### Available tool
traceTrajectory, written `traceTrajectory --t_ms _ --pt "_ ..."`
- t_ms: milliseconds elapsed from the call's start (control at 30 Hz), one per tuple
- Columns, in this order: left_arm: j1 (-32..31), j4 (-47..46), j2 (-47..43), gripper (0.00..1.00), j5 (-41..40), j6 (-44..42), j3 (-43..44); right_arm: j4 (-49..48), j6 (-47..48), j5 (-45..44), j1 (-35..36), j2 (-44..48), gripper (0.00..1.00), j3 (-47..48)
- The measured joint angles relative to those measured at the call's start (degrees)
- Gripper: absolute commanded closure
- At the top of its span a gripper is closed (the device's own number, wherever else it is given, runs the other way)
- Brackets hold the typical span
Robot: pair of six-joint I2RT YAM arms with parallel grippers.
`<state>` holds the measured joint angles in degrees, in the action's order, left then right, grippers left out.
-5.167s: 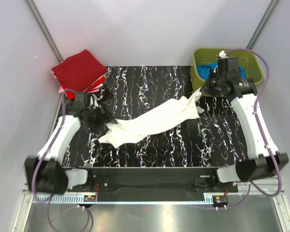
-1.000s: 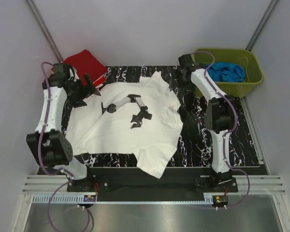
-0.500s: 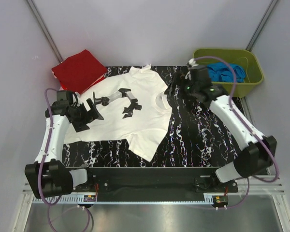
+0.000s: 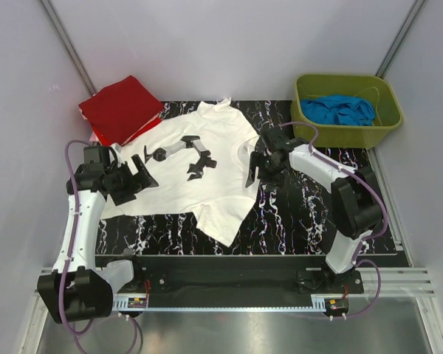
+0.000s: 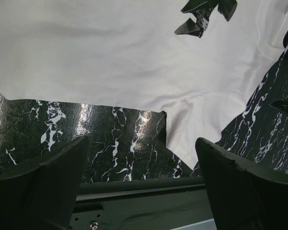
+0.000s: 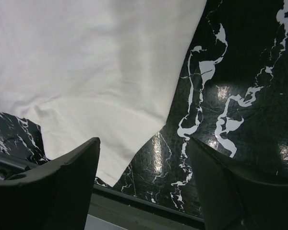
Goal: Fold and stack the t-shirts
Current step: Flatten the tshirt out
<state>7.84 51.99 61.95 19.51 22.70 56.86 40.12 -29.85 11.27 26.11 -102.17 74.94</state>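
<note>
Lying flat, centred on black marbled surface, white t-shirt shows grey-black print; red folded tees at 10 o'clock; grey walls around; left hand, right hand both spread apart, empty

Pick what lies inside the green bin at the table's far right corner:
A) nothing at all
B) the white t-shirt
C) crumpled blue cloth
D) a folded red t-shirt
C: the top view shows crumpled blue cloth inside the green bin, while the white t-shirt lies spread on the table and the red folded t-shirt sits at the far left corner.
</note>
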Motion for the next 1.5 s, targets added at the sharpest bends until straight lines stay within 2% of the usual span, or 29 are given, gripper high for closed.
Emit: traceTrajectory --t_ms 100,400,500,533,567,600,767,867,1033,1133,1200,1233,1267,1333,1367,1500 --pt "0.0 0.0 -1.5 0.01 0.0 -0.6 -2.0 0.0 -0.1 0.9 0.1 -1.2 0.31 -1.0" --pt "0.0 1.1 -3.1 0.01 -0.3 -2.1 -3.1 -0.3 -0.5 3.2 0.8 -10.4 0.46 0.9" --pt "0.0 1.1 -3.6 0.01 -0.3 -2.4 -3.1 0.3 0.2 3.1 1.6 -12.4 0.68 3.7" --pt "0.0 1.1 -3.6 0.01 -0.3 -2.5 -3.1 0.5 0.5 3.0 1.7 -13.2 0.79 4.7" --pt "0.0 1.0 -3.6 0.01 -0.3 -2.6 -3.1 0.4 0.5 3.0 1.8 -13.7 0.95 5.4" --pt "0.0 0.9 -3.8 0.01 -0.3 -2.7 -3.4 0.4 0.9 2.9 1.9 -14.2 1.00 6.0" --pt "0.0 0.8 -4.2 0.01 -0.1 -2.8 -5.5 1.1 1.8 2.3 1.9 -14.2 1.00 6.3" --pt "0.0 1.0 -4.2 0.01 0.1 -2.9 -5.7 2.4 2.7 -0.9 1.9 -9.9 1.00 3.4" --pt "-1.4 1.2 -4.2 0.01 -0.1 -2.7 -5.7 7.0 3.4 -7.5 0.7 7.8 1.00 -4.1" --pt "-4.5 1.1 -4.2 0.01 -0.6 -1.5 -5.7 7.6 1.9 -8.8 -4.4 20.5 1.00 -11.1" --pt "-7.4 1.0 -4.0 0.01 -1.1 -0.3 -5.7 7.8 0.1 -9.5 -8.2 26.3 0.95 -16.0" --pt "-9.0 1.0 -3.9 0.01 -1.6 0.3 -5.7 8.1 -1.2 -9.7 -9.7 28.9 0.83 -18.6" --pt "-10.5 0.9 -3.7 0.01 -2.0 1.0 -5.7 8.7 -2.8 -10.0 -10.7 31.5 0.45 -21.4" --pt "-12.7 0.9 -2.8 0.01 -2.9 1.9 -5.7 10.5 -5.6 -10.2 -10.9 36.2 0.05 -25.6" --pt "-13.2 0.8 -2.4 0.01 -3.2 2.4 -5.7 11.6 -7.1 -10.4 -10.8 38.4 0.00 -26.9" --pt "-13.4 0.0 -1.3 0.01 -4.0 4.4 -6.4 14.1 -10.6 -11.3 -10.7 44.9 0.00 -26.7"
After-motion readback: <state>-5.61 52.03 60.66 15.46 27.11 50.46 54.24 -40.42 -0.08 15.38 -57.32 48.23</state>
